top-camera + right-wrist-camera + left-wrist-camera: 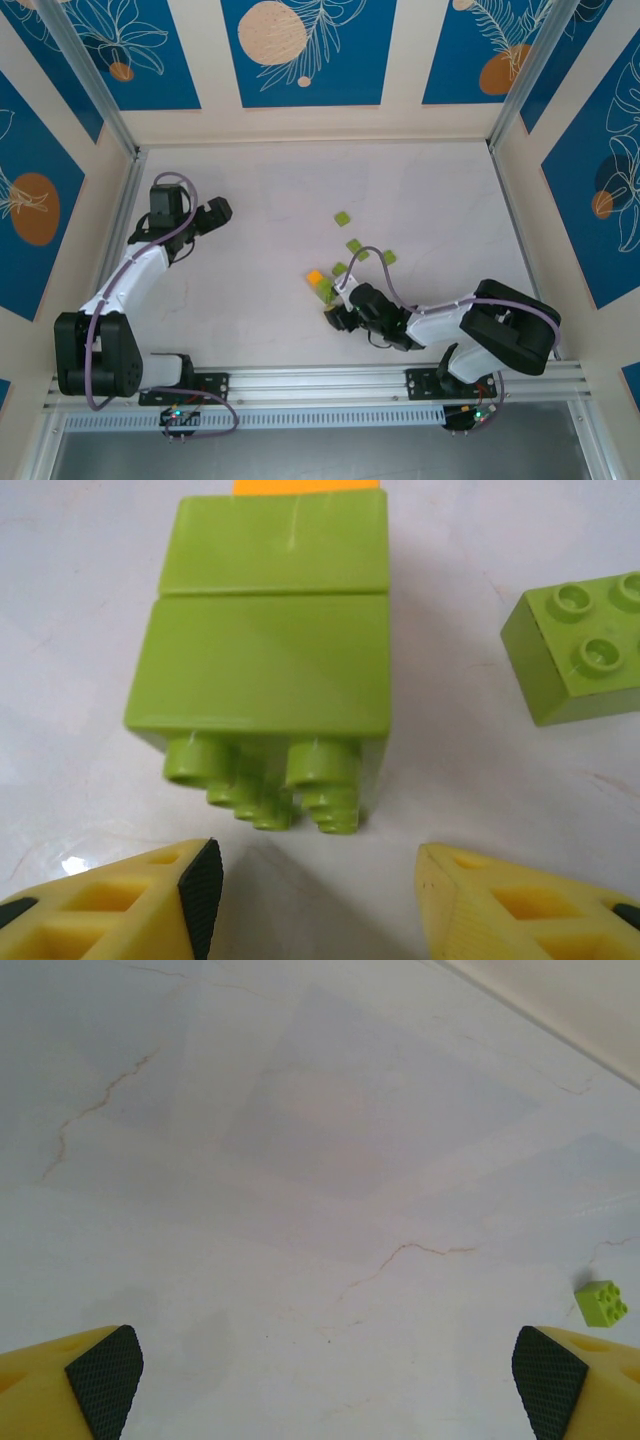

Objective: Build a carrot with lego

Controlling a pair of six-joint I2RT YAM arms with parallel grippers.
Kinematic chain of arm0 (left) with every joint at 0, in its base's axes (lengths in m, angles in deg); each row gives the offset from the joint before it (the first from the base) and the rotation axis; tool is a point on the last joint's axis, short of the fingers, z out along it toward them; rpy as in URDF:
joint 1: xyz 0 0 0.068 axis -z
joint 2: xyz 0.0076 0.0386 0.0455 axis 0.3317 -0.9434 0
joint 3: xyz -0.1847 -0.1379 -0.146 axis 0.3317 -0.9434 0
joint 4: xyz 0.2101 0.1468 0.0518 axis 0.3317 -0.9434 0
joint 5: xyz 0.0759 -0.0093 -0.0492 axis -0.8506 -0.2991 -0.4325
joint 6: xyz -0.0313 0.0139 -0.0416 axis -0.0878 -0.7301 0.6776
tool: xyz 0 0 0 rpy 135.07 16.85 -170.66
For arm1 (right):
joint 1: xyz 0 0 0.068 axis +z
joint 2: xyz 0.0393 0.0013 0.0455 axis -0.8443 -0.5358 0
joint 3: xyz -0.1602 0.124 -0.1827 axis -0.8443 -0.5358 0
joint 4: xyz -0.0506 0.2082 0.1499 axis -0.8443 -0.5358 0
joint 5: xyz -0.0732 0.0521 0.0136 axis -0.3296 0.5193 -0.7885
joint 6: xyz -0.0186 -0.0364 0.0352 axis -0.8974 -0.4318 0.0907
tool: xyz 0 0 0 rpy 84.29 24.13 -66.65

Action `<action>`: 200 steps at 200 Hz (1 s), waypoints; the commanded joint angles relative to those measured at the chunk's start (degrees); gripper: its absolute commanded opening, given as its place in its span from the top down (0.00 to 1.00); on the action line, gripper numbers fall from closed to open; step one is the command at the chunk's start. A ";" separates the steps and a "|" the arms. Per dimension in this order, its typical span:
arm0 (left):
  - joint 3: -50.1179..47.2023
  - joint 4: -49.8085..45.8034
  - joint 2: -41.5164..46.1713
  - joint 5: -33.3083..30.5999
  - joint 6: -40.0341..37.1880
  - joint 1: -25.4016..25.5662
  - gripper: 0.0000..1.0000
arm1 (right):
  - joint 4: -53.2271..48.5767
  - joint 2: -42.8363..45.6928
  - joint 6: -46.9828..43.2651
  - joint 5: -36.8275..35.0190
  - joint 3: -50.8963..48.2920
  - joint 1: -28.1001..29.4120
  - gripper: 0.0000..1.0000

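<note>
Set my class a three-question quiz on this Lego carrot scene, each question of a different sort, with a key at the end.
1. True or false: the right hand is gripping the carrot stack.
2. The end brick on the carrot stack is: A red, B orange, C blue.
3. Fill in: the left hand is ___, with nothing in it.
Key: 1 false, since its fingers stand apart, just short of the stack. 2 B. 3 open.
</note>
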 commanded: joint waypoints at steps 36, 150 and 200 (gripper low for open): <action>-3.32 3.90 1.65 1.65 0.73 -0.73 0.03 | 10.39 -2.51 -4.53 -6.49 -1.78 4.75 0.43; -3.66 4.10 1.57 1.71 0.19 -0.46 0.03 | 12.67 -5.39 -4.92 -6.63 -0.60 3.81 0.45; -3.53 4.44 1.19 1.83 0.07 -0.48 0.03 | 11.90 -5.02 -4.21 -3.97 0.31 0.79 0.45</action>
